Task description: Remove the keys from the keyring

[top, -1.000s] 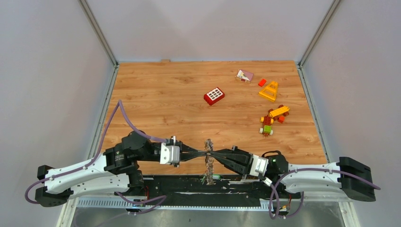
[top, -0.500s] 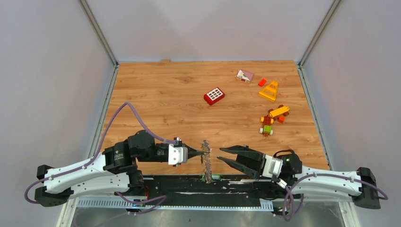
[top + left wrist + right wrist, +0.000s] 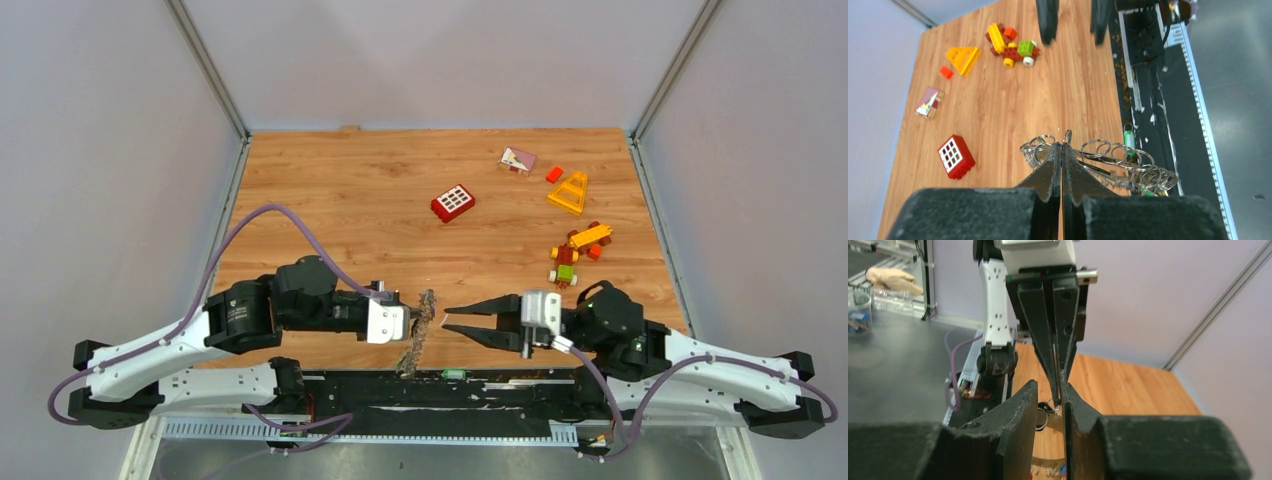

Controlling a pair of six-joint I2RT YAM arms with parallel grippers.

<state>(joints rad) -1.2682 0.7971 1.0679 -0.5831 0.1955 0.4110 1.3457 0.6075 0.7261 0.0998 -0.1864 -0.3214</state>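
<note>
Silver keys (image 3: 408,358) are hanging in a fringe from the keyring (image 3: 422,318), which is tilting over the near edge of the wooden table (image 3: 330,200). The left gripper (image 3: 414,318) is clenching its jaws on the keyring's rim. In the left wrist view, wire loops are fanning out on both sides of its closed fingers (image 3: 1055,167). The right gripper (image 3: 445,318) is facing it from the opposite side with its jaws released and spread. Its tips are sitting just beside the keyring, which is staying outside those jaws. Farther out, a red brick (image 3: 453,203) is lying near the table's middle. A toy vehicle (image 3: 573,255) and a yellow triangular piece (image 3: 569,192) are lying toward the far right.
</note>
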